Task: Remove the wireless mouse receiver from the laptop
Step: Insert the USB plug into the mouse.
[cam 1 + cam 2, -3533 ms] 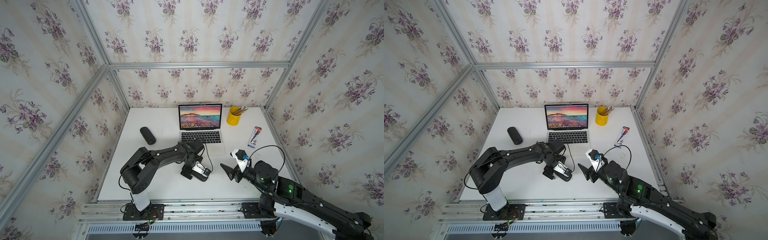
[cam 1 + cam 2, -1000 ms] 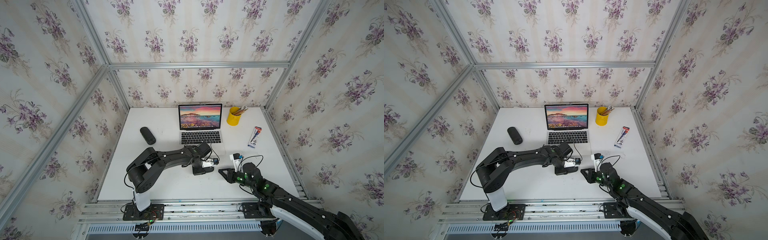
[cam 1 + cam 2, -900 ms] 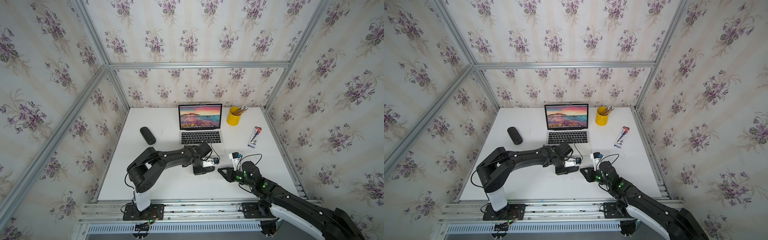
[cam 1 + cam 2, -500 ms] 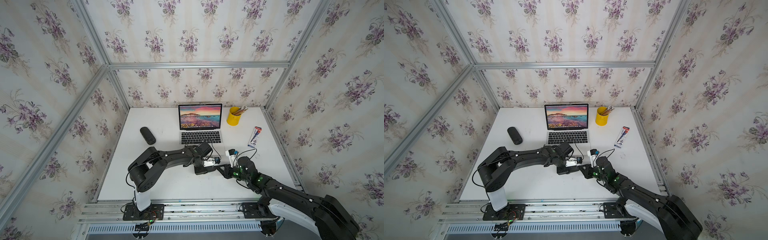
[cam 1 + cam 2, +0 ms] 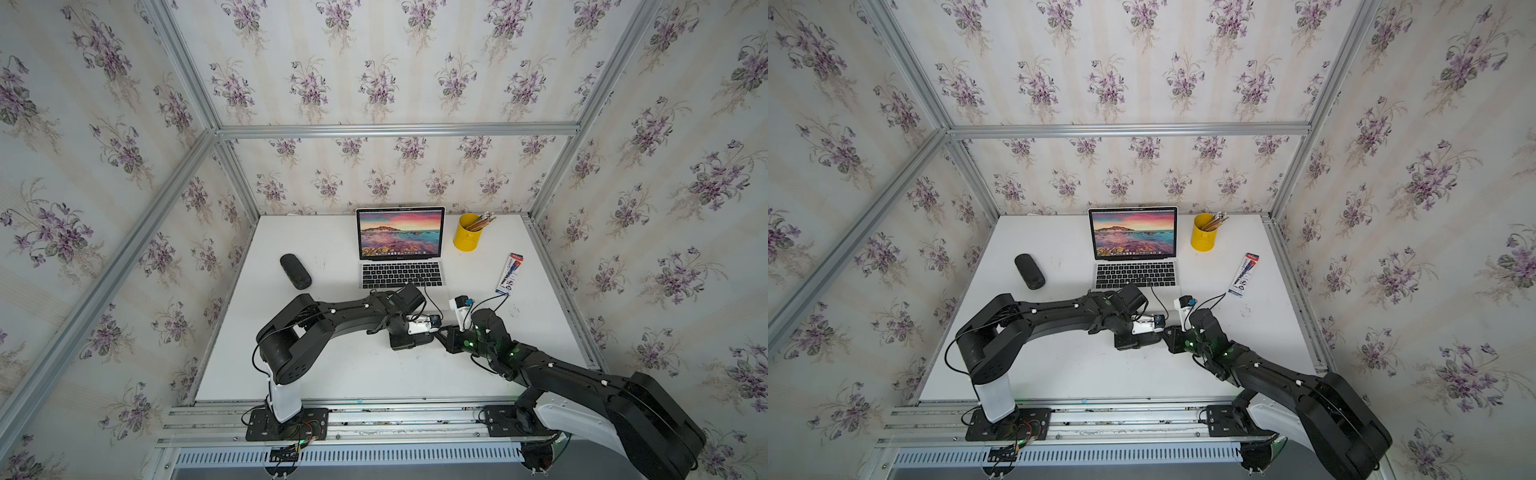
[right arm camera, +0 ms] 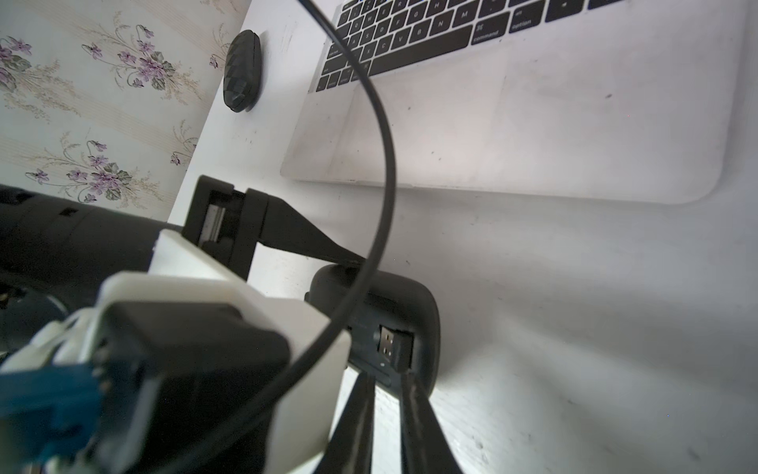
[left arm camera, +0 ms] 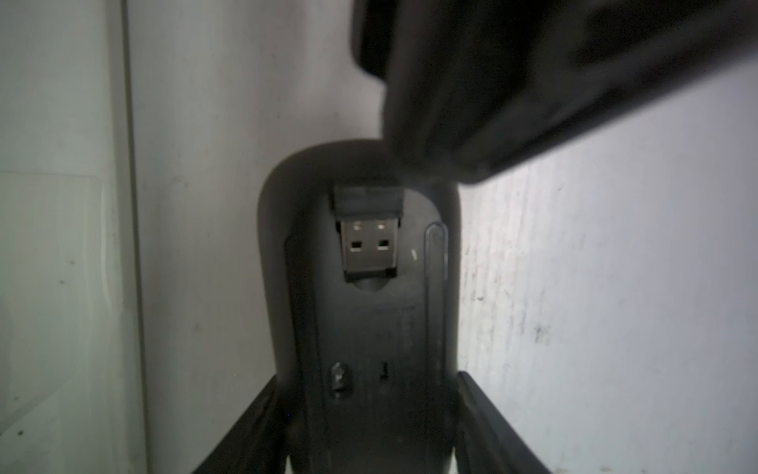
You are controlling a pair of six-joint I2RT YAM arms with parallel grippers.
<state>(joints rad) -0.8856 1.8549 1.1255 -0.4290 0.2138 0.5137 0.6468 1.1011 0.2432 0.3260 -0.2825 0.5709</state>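
laptop (image 5: 401,249): open, at the middle of the bench (image 5: 332,374)'s back edge.
right gripper (image 6: 384,373): has swung in from the bench's front right to the mouse (image 6: 422,320); fingers (image 6: 414,410) narrow, tips at the black cap of the wireless mouse receiver (image 6: 394,348); we cannot tell whether they pinch it.
left gripper (image 7: 369,418): clamps the mouse by its sides, belly up, just in front of the laptop.
yellow cup (image 5: 466,237): back right corner, holds pencils (image 5: 481,221).
long black case (image 5: 295,271): near the left edge, shut, contents hidden.
mouse: its belly bay holds the receiver.
wireless mouse receiver: out of the laptop, metal plug bare, lying in that bay; we judge removal done, stowing under way.
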